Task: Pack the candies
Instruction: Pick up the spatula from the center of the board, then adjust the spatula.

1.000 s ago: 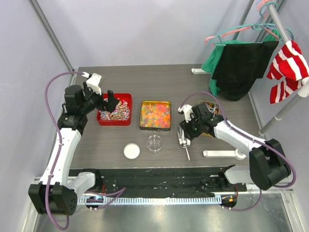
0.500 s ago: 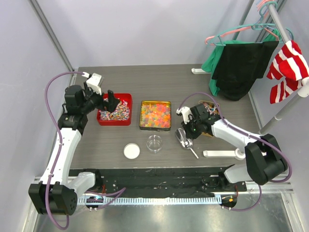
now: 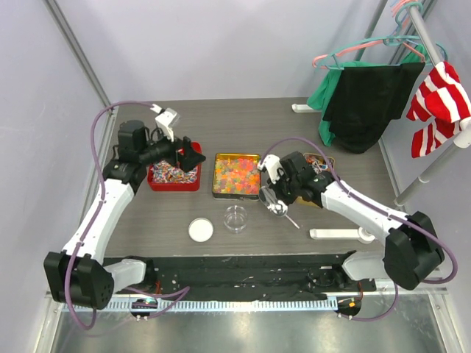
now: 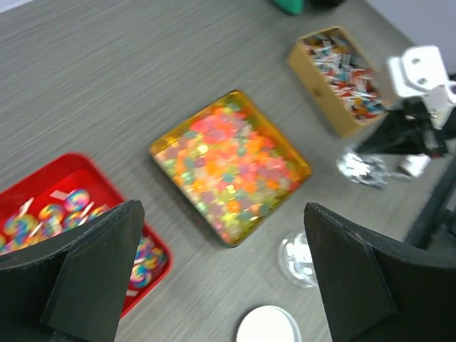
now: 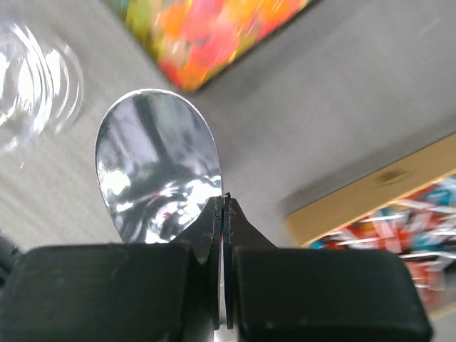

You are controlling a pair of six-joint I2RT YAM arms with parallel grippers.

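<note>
overhead view of a grey table point(image 3: 147, 220). landmark: square gold tin point(image 3: 236, 155) mid-table, full of gummy candies point(image 3: 237, 176) in orange, red, green & yellow. just left of the tin, w/ a narrow gap between, is a red tray point(image 3: 174, 188) of swirl lollipops point(image 4: 53, 212). left gripper point(image 3: 189, 153) hangs over the tray's edge nearest the tin, jaws spread wide. right of the tin, right gripper point(image 5: 222, 205) has its jaws pinched tight on a metal spoon point(image 5: 158, 167); spoon bowl is off the tin's near-right corner, can't tell if it touches the table. further right of the tin is a small tan box point(image 4: 313, 92) of wrapped sweets point(image 4: 342, 71), mostly under the right arm from overhead. near side of the tin: clear round dish point(image 3: 235, 218), apart from it; white lid point(image 3: 200, 229) near-left of the tin. open tabletop runs from the tin's far side to the table's back edge.
</note>
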